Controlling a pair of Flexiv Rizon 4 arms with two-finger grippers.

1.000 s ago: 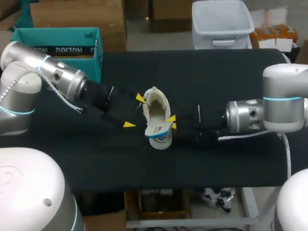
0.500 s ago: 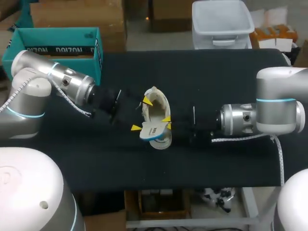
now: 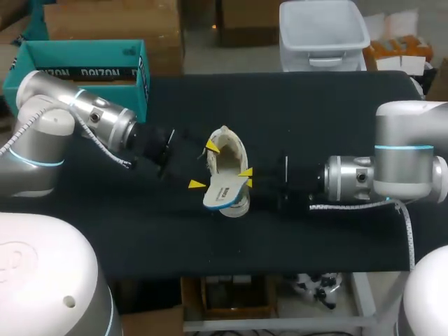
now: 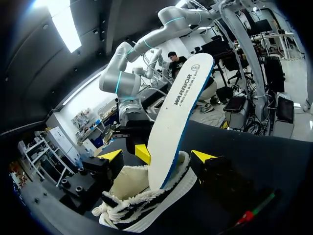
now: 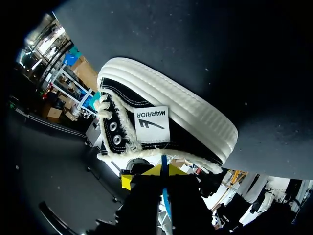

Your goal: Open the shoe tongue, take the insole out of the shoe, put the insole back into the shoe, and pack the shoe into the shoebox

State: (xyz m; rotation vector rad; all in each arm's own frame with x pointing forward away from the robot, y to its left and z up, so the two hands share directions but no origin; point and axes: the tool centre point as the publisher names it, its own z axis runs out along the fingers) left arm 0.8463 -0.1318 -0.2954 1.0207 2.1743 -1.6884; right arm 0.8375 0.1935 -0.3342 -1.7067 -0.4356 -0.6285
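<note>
Insole [image 3: 222,193], lower end hidden in shoe [image 3: 227,150], clamped by right claw [image 3: 246,178]; left claw [image 3: 204,164] apart.

Black table [image 3: 315,105]: shoe [image 3: 227,150] near middle; teal shoebox [image 3: 84,59] at far-left corner.

Insole [image 3: 222,192] partly inside shoe [image 3: 232,150]

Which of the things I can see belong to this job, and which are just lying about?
Job in hand:
shoe
insole, sticking out of the shoe, held in the shut right jaws
left jaws, open beside the shoe
teal shoebox

Not part of the job:
black table, just the work surface
</note>
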